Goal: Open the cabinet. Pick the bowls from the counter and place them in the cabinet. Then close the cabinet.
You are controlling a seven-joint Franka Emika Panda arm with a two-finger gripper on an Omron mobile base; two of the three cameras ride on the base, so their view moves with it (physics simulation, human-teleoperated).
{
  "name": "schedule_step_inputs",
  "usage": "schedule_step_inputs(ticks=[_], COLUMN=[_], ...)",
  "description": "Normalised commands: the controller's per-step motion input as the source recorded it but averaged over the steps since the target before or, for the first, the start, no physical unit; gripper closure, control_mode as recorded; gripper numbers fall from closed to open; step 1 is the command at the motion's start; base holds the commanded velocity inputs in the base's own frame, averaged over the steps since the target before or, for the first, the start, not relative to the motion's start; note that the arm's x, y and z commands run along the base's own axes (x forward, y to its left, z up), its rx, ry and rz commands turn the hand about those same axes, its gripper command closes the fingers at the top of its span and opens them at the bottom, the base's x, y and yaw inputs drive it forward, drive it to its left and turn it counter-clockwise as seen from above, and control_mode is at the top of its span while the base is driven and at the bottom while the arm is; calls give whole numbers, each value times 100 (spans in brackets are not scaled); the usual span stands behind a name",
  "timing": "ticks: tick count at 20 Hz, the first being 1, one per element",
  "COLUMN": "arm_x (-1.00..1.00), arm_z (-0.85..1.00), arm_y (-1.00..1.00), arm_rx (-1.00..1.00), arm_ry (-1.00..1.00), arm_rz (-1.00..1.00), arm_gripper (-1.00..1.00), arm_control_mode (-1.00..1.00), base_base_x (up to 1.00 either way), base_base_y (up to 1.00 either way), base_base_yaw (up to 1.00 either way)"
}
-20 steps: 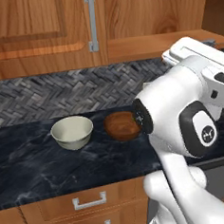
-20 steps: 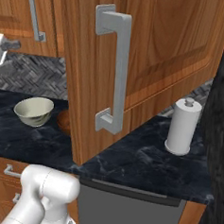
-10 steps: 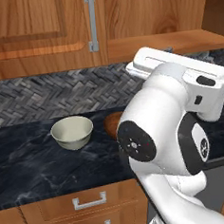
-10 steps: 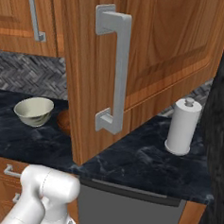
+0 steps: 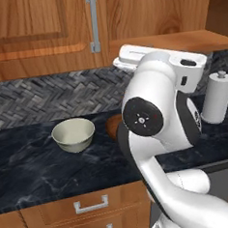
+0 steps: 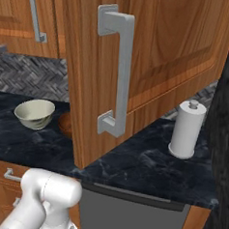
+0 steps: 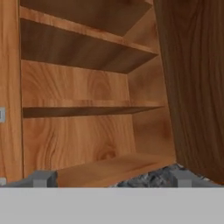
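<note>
The cabinet (image 7: 87, 109) stands open in front of my hand, with bare wooden shelves inside. Its right door (image 6: 154, 56) is swung out wide; the left door (image 5: 36, 30) is shut. My gripper (image 7: 113, 178) is open with nothing between its fingertips (image 7: 41, 178), and it points into the cabinet's lower opening. The pale cream bowl (image 5: 73, 134) sits upright on the black counter (image 5: 33, 166). The brown wooden bowl (image 5: 112, 126) lies just right of it, mostly hidden behind my arm. Both bowls (image 6: 34, 113) also appear left of the open door, the brown one (image 6: 65, 123) as a sliver.
A white paper towel roll (image 5: 217, 98) stands on the counter at the right, below the open cabinet. The open door's edge hangs over the counter (image 6: 132, 166). Wooden drawers (image 5: 91, 204) run under the counter's front edge. A grey herringbone wall is behind.
My arm has swung left across the left base view and now covers most of the brown bowl. The bowls, the door and the towel roll have stayed put. The gripper has stayed open.
</note>
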Motion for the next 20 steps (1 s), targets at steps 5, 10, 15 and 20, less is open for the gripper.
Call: schedule_step_inputs(ticks=[5, 10, 15, 20], arm_x=[62, 64, 80, 77], arm_z=[-1, -4, -1, -2], arm_y=[46, 38, 19, 3], arm_rx=[-2, 0, 0, 0], arm_ry=[0, 0, 0, 1], arm_rz=[0, 7, 3, 6], arm_gripper=[-100, -100, -100, -100], arm_control_mode=[-100, -100, -100, -100], base_base_x=[0, 0, 0, 0], base_base_y=[0, 0, 0, 0], base_base_yaw=[0, 0, 0, 0])
